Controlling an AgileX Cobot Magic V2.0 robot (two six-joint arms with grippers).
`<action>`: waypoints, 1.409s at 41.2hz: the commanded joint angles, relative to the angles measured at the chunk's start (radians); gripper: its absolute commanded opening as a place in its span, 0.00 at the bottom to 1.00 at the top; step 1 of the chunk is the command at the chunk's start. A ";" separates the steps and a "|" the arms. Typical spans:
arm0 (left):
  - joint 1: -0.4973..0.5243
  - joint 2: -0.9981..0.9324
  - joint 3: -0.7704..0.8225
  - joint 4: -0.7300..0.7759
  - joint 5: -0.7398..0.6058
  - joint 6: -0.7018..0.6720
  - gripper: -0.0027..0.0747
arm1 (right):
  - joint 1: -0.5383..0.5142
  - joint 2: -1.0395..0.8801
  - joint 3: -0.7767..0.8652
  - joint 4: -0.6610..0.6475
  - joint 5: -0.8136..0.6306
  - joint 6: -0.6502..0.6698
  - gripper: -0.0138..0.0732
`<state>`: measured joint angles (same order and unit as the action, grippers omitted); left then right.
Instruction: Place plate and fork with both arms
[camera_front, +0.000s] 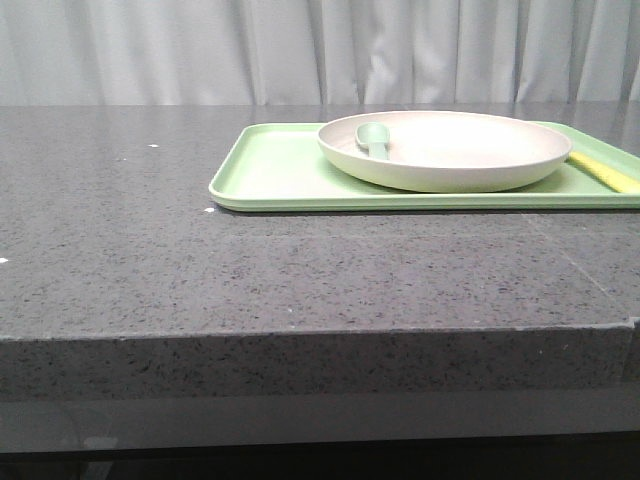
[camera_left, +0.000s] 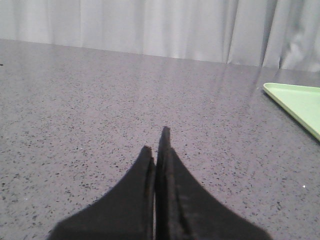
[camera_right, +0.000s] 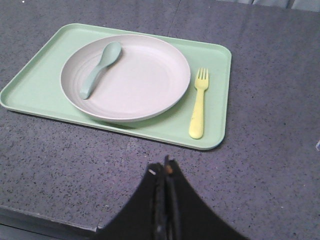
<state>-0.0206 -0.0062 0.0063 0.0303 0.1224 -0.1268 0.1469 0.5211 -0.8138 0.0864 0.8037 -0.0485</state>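
The cream-beige plate (camera_front: 445, 150) sits on a light-green tray (camera_front: 270, 175) on the grey table; it also shows in the right wrist view (camera_right: 135, 82). The yellow fork (camera_right: 198, 103) lies on the tray beside the plate, tines away from my right gripper; only its handle (camera_front: 603, 172) shows in the front view. My right gripper (camera_right: 165, 167) is shut and empty, over bare table just short of the tray's near edge. My left gripper (camera_left: 157, 140) is shut and empty over bare table, with only a tray corner (camera_left: 295, 102) off to its side.
A pale teal-green spoon (camera_right: 99, 68) lies inside the plate, seen also in the front view (camera_front: 375, 138). White curtains (camera_front: 320, 50) hang behind the table. The table's front edge (camera_front: 300, 335) runs across the front view.
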 joint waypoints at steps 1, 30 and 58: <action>-0.007 -0.020 0.002 0.001 -0.090 -0.001 0.01 | 0.000 0.007 -0.026 -0.002 -0.066 -0.009 0.08; -0.007 -0.020 0.002 0.001 -0.090 -0.001 0.01 | -0.118 -0.500 0.748 -0.017 -0.779 -0.009 0.08; -0.007 -0.020 0.002 0.001 -0.090 -0.001 0.01 | -0.145 -0.550 0.837 -0.017 -0.845 -0.009 0.08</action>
<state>-0.0206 -0.0062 0.0063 0.0303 0.1217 -0.1268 0.0073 -0.0103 0.0281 0.0786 0.0460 -0.0485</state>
